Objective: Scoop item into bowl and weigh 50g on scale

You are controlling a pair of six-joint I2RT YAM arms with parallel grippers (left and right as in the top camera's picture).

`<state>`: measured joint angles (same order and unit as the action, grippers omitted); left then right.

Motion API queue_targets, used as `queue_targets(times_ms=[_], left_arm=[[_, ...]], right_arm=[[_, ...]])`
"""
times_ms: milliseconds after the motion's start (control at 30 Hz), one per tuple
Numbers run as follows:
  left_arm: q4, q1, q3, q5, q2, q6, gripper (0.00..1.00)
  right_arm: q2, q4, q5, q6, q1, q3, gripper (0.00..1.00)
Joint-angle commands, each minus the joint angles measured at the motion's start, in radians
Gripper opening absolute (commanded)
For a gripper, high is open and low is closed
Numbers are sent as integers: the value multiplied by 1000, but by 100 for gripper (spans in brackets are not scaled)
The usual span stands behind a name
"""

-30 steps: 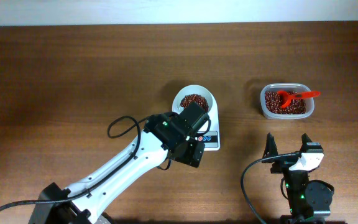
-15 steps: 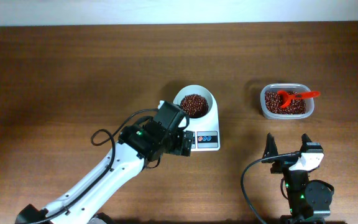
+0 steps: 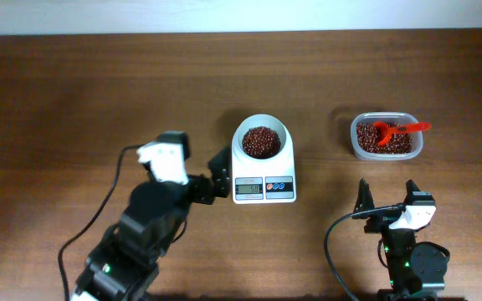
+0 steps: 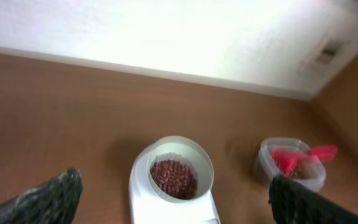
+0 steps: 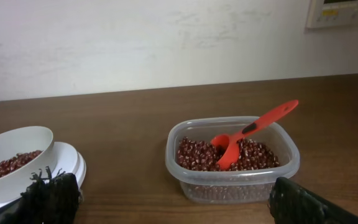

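- Since the earlier frames, the left gripper (image 3: 216, 177) has pulled back from over the scale. We see it centre-left in the overhead view, jaws wide, holding nothing.
- Right gripper (image 3: 387, 194) is unchanged at lower right, jaws wide, empty.
- Small dark red-brown beans (image 3: 260, 140) lie in the round white bowl (image 3: 239, 144), which sits on the small white rectangular digital scale (image 3: 279, 189) at frame centre.
- We can read about 50 on the display.
- Clear plastic container (image 3: 417, 147) at upper right holds more beans and a red plastic scoop (image 3: 392, 130).
- All of it is on a brown wooden table (image 3: 74, 92).
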<state>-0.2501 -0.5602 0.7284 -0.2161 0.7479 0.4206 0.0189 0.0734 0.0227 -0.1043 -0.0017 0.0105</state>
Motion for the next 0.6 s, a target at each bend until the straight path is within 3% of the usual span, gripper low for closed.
queue_targets(times_ms=[0, 167, 233, 400, 567], left_arm=[[142, 98, -194, -16, -175, 5, 99], [365, 233, -421, -16, -431, 5, 99], [529, 298, -523, -16, -530, 5, 99], [794, 380, -687, -16, -630, 5, 98], [701, 427, -720, -17, -741, 5, 99]], right_arm=[[0, 6, -9, -1, 8, -5, 99], [0, 6, -9, -1, 8, -5, 99], [0, 6, -9, -1, 8, -5, 99], [0, 6, -9, -1, 8, -5, 99], [0, 6, -9, -1, 8, -5, 99]])
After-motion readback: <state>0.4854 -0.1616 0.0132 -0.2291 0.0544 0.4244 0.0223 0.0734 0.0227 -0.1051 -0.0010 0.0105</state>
